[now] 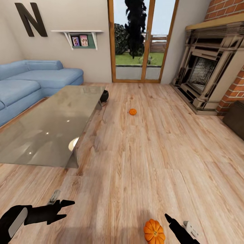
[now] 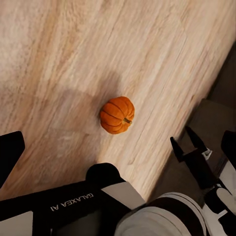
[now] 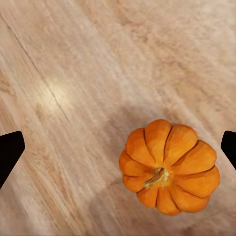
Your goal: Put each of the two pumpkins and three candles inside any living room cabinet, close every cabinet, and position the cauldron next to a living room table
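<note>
The near pumpkin (image 1: 154, 231) sits on the wooden floor (image 1: 142, 159) right in front of the robot, and the right pincer (image 1: 169, 218) hangs just beside it, slightly off to the pumpkin's right in the head view. In the right wrist view the two black fingertips (image 3: 10, 155) stand wide apart with nothing between them, and the pumpkin (image 3: 168, 165) lies below, stem up, off-centre toward one fingertip, so I judge that the pincer needs a small sideways shift before it drops over the fruit. The pumpkin is a flattened round with no real long axis, so any approach angle around its belly should serve. The left pincer (image 1: 62, 208) is well away from this pumpkin, on its far left, fingers spread and empty; the right arm is clearly nearer. The left wrist view shows the same pumpkin (image 2: 117, 114) on the floor with the right pincer (image 2: 189, 142) beside it. A second pumpkin (image 1: 133, 112) lies far beyond the near one, out on the floor, beside the glass tabletop (image 1: 51, 128) whose far corner has the dark cauldron (image 1: 104, 96) next to it.
</note>
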`<state>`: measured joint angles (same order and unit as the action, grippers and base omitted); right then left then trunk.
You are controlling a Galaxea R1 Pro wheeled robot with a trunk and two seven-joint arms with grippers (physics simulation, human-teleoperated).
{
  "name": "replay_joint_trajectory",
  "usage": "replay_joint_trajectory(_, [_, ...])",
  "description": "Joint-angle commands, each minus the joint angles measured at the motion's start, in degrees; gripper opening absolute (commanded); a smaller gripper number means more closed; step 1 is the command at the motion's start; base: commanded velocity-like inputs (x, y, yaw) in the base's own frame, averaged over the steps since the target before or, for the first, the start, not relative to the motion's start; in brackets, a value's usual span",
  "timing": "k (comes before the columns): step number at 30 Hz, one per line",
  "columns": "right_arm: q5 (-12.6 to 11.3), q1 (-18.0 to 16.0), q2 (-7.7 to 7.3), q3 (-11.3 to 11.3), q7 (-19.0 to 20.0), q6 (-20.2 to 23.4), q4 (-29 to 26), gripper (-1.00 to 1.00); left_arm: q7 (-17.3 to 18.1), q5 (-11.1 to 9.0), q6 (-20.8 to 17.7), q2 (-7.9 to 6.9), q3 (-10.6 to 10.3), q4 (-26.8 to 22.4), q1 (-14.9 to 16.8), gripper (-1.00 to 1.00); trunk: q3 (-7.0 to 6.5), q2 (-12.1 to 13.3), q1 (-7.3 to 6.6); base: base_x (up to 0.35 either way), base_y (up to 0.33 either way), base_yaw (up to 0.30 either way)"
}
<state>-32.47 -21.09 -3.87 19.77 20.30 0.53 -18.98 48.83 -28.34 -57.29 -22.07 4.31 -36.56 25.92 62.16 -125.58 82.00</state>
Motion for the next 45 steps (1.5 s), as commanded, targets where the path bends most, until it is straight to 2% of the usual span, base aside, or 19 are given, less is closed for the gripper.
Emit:
replay_joint_trajectory(1, [0.0,0.0,0.06,0.0,0.0,0.0,0.0,1.0,0.0,-0.1,0.0,0.0,0.0,0.0,0.0,1.0,0.18,-0.4,0.23,0.0,0.0,0.0])
replay_joint_trajectory(5, [0.1,0.0,0.16,-0.2,0.0,0.1,0.0,1.0,0.3,-0.2,-0.1,-0.12,0.1,0.0,0.0,1.0,0.9,-2.0,1.1,0.0,0.0,0.0])
replay_joint_trajectory(11, [0.1,-0.1,0.07,-3.8,0.1,0.3,-0.3,1.0,0.4,-0.3,-0.1,-0.19,0.1,0.0,0.0,1.0,1.98,-4.4,2.42,0.0,0.0,0.0])
replay_joint_trajectory(14, [0.1,-0.1,0.01,-4.5,0.1,0.2,-0.4,1.0,0.5,-0.3,-0.2,-0.18,0.1,-0.1,0.1,1.0,2.52,-5.6,3.08,0.0,0.0,0.0])
replay_joint_trajectory(21, [0.1,-0.1,0.08,-4.7,0.1,0.6,-0.4,1.0,0.5,-0.3,-0.5,-0.24,0.2,-0.2,0.1,1.0,3.78,-8.4,4.62,0.0,0.0,0.0])
replay_joint_trajectory(28, [0.0,-1.2,-0.24,-4.7,0.1,6.2,-0.3,1.0,0.5,-0.3,-1.0,-0.1,0.2,-0.3,0.1,1.0,5.03,-11.2,6.16,0.0,0.0,0.0])
replay_joint_trajectory(35, [0.0,-1.5,-0.9,-4.8,0.0,6.9,-0.2,1.0,0.5,-0.3,-1.0,0.07,0.2,-0.3,0.1,1.0,6.29,-14.1,7.69,0.0,0.0,0.0])
replay_joint_trajectory(45, [-0.1,-1.4,-0.98,-4.6,0.0,6.7,-0.5,1.0,0.5,-0.3,-1.0,0.17,0.1,-0.3,0.1,1.0,8.13,-17.7,9.7,0.0,0.0,0.0])
